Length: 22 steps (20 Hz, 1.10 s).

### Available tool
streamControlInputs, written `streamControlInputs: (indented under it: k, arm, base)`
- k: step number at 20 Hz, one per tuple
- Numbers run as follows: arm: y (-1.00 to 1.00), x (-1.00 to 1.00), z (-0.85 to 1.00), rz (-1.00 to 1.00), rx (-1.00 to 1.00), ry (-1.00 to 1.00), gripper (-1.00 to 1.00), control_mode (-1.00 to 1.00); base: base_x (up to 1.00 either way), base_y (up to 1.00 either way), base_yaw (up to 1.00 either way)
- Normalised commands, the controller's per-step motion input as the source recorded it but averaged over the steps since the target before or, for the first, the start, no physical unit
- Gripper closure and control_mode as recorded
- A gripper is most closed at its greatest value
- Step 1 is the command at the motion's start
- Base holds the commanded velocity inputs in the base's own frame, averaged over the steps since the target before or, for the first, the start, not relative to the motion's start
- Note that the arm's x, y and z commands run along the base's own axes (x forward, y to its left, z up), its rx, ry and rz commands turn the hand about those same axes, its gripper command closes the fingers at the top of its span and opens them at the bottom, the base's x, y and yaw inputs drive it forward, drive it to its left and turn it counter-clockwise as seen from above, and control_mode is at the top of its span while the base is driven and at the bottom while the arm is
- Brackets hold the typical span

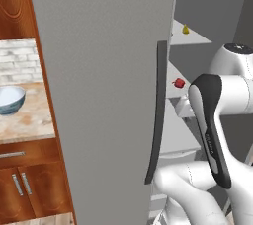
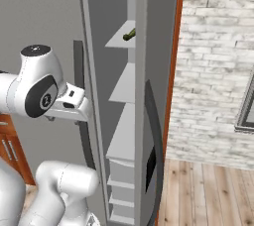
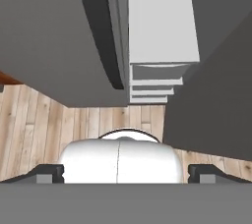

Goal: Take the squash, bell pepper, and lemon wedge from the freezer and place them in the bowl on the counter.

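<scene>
The freezer stands open, its wide grey door (image 1: 99, 95) swung toward me with a dark curved handle (image 1: 158, 110). Inside, the yellow lemon wedge (image 1: 186, 29) lies on an upper shelf and the red bell pepper (image 1: 179, 83) on the shelf below. The dark green squash (image 2: 129, 34) rests on a high shelf. The blue-grey bowl (image 1: 10, 99) sits on the tan counter (image 1: 29, 123), far left. My gripper (image 3: 127, 173) is open and holds nothing. It points down beside the door's edge, at about the bell pepper's height and in front of the shelves.
The door (image 3: 49, 36) and its handle (image 3: 103, 36) hang close on one side of the hand, the pale shelves (image 3: 160, 16) on the other. Wooden floor (image 3: 98, 120) lies below. A brick wall (image 2: 218, 61) flanks the freezer's right. Wooden cabinets (image 1: 24, 184) sit under the counter.
</scene>
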Motion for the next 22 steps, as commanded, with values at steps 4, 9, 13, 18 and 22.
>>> streamControlInputs:
  k: [4,9,13,18,22]
  arm:
    - [0.0,0.0,0.0,0.0,0.0,0.0,-1.0,1.0]
    - [0.0,0.0,0.0,0.0,0.0,0.0,-1.0,1.0]
    - [0.0,0.0,0.0,0.0,0.0,0.0,-1.0,1.0]
    - [0.0,0.0,0.0,0.0,0.0,0.0,-1.0,1.0]
    - [0.0,0.0,0.0,0.0,0.0,0.0,-1.0,1.0]
  base:
    - [0.18,-0.3,0.0]
    - [0.34,-0.13,0.0]
    - [0.48,-0.12,0.0]
    - [0.51,-0.2,0.0]
    - [0.48,-0.31,0.0]
